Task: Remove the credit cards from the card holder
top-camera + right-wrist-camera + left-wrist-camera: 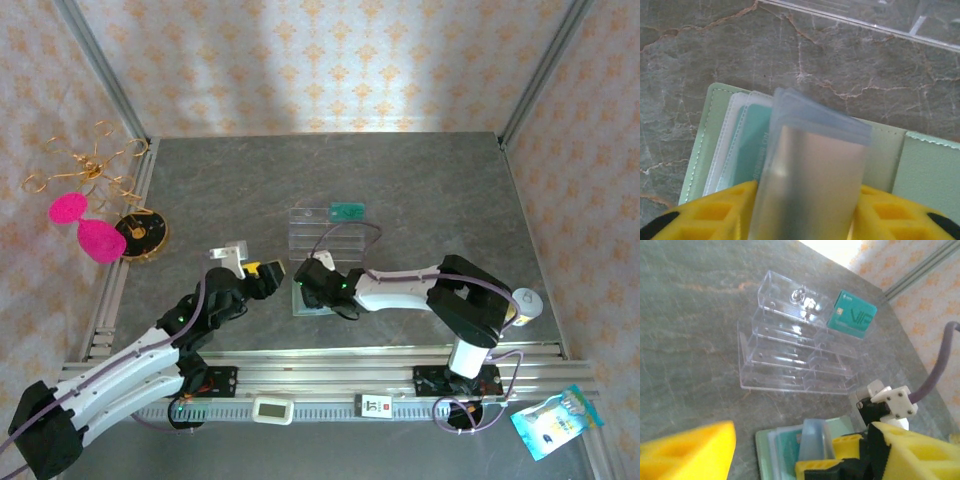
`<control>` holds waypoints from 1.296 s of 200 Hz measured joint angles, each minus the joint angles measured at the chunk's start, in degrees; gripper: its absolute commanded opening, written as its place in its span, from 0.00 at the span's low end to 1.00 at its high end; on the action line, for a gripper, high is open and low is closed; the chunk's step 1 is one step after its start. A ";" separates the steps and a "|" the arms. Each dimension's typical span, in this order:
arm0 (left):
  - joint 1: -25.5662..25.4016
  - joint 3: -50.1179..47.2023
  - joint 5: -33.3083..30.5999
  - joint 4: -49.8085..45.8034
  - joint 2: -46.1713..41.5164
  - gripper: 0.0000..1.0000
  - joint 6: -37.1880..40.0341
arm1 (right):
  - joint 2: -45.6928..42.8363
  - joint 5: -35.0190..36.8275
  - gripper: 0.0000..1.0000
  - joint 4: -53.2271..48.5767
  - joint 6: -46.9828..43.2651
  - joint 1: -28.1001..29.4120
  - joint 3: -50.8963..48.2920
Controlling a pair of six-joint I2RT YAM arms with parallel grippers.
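the card holder [925, 170]'s clear sleeves [815, 160] are between the right gripper's closing fingers, the left gripper [262, 275] spread empty; next the teal card [747, 145] should be drawn out.

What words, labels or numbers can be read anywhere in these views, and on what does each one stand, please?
"VIP": on the teal card at the far end of the clear tray; its smaller print is unreadable.
White print on the sleeved card in the card holder: blurred, unreadable.
Print on the blue packet: too small to read.
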 measured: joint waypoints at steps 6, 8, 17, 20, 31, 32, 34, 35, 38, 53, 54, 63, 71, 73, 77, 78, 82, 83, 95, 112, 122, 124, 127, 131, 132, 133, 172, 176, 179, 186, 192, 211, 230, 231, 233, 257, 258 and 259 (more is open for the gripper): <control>0.00 -0.26 0.68 0.55 1.05 0.52 0.02 | -0.26 0.17 0.29 0.50 0.28 0.00 -0.48; 0.00 -0.35 0.79 0.81 1.46 0.50 -0.48 | -0.37 0.22 0.28 0.72 0.09 0.00 -0.66; 0.00 -0.83 2.01 1.90 3.34 0.43 -0.33 | -0.74 0.37 0.22 1.44 0.66 0.00 -1.42; 0.00 -0.94 2.25 2.12 3.89 0.40 -0.37 | -0.87 0.37 0.20 1.66 0.57 0.00 -1.64; 0.00 -1.53 3.76 3.65 6.38 0.34 -0.52 | -1.40 0.61 0.16 2.62 1.16 -0.02 -2.62; 0.00 -1.53 3.87 3.74 6.51 0.34 -0.57 | -1.42 0.59 0.15 2.67 1.16 -0.02 -2.69; 0.00 -1.62 4.22 3.96 7.02 0.33 -1.05 | -1.55 0.55 0.15 2.89 1.05 -0.02 -2.86; 0.00 -1.64 4.35 4.13 7.21 0.32 -1.16 | -1.60 0.57 0.14 2.93 1.03 -0.02 -2.95; 0.00 -1.81 4.81 4.61 7.80 0.31 -0.90 | -1.75 0.61 0.14 3.23 1.40 0.00 -3.26; 0.00 -2.25 6.60 6.84 10.64 0.20 -1.53 | -2.58 0.55 0.10 4.57 1.88 0.00 -4.68; 0.00 -2.27 6.67 6.95 10.82 0.20 -1.66 | -2.67 0.52 0.10 4.70 1.81 0.00 -4.81; 0.00 -2.32 7.85 8.50 12.57 0.14 -2.19 | -3.17 0.39 0.08 5.25 2.25 0.00 -5.51; 0.00 -2.32 8.61 9.81 13.94 0.10 -2.29 | -3.54 0.33 0.07 5.62 2.67 0.00 -6.05; 0.00 -2.32 8.87 10.16 14.25 0.09 -2.36 | -3.65 0.31 0.06 5.68 2.82 0.00 -6.21; 0.00 -2.32 9.42 10.99 15.04 0.06 -2.67 | -3.85 0.20 0.06 5.95 2.97 0.00 -6.51; 0.00 -2.32 9.44 11.08 15.13 0.05 -2.56 | -3.93 0.17 0.06 6.05 3.10 0.00 -6.62; 0.00 -2.32 9.88 12.04 15.93 0.01 -3.10 | -4.11 0.15 0.05 6.21 3.15 0.00 -6.88; 0.00 -2.34 9.99 12.15 16.06 0.00 -2.97 | -4.17 0.15 0.05 6.27 3.23 0.00 -6.97; 0.00 -2.34 11.45 14.56 18.27 0.00 -3.34 | -4.68 0.00 0.05 6.95 3.85 0.00 -7.82; -0.66 -2.34 13.22 18.27 21.77 0.00 -3.80 | -5.20 -0.07 0.05 7.80 4.68 0.00 -8.68; -1.66 -2.34 14.12 20.24 24.04 0.00 -4.09 | -5.33 -0.07 0.05 8.15 5.09 0.00 -8.92; -1.92 -2.29 14.27 20.61 24.55 0.00 -4.13 | -5.38 -0.09 0.06 8.24 5.16 0.00 -8.98; -2.25 -2.21 14.53 21.05 25.24 0.00 -4.17 | -5.44 -0.09 0.06 8.33 5.27 0.00 -9.09; -2.71 -2.14 14.95 21.62 26.21 0.00 -4.24 | -5.55 -0.09 0.06 8.39 5.35 0.00 -9.22; -2.86 -2.12 15.04 21.81 26.53 0.00 -4.33 | -5.57 -0.11 0.06 8.44 5.40 0.00 -9.27; -2.95 -2.10 15.10 21.92 26.71 0.00 -4.37 | -5.60 -0.13 0.06 8.44 5.46 0.00 -9.29; -4.63 0.02 17.27 24.57 35.89 0.00 -5.01 | -6.23 -0.26 0.09 8.92 6.56 0.00 -10.16; -4.63 0.37 17.25 24.55 36.65 0.00 -4.98 | -6.29 -0.26 0.10 9.01 6.73 0.00 -10.29; -4.63 0.68 17.25 24.48 37.16 0.00 -4.98 | -6.38 -0.26 0.10 9.03 6.78 0.00 -10.36; -4.63 1.55 17.22 24.04 38.40 0.00 -4.87 | -6.51 -0.24 0.13 9.05 6.95 0.00 -10.54; -4.63 2.34 17.20 23.34 39.30 0.00 -4.72 | -6.62 -0.24 0.15 9.05 7.19 0.00 -10.62; -4.63 4.63 16.98 21.07 41.64 0.00 -3.85 | -7.50 0.07 0.25 8.94 8.20 0.00 -11.26; -4.63 5.44 16.96 19.82 43.28 0.00 -2.84 | -9.33 1.25 0.30 8.02 9.57 0.11 -12.39; -4.63 5.46 16.96 19.82 43.32 0.00 -2.82 | -9.51 1.42 0.30 7.98 9.55 0.11 -12.48; -4.63 5.51 16.94 19.80 43.45 0.00 -2.80 | -9.73 1.62 0.30 7.78 9.57 0.11 -12.63; -4.63 6.69 17.18 19.74 44.74 0.00 -2.01 | -13.33 4.11 0.33 5.60 11.26 0.26 -14.73; -4.63 6.73 17.20 19.74 44.78 0.00 -1.97 | -13.53 4.28 0.33 5.49 11.34 0.26 -14.88; -4.63 6.78 17.25 19.71 44.81 0.00 -1.88 | -13.64 4.35 0.33 5.42 11.30 0.26 -14.95</control>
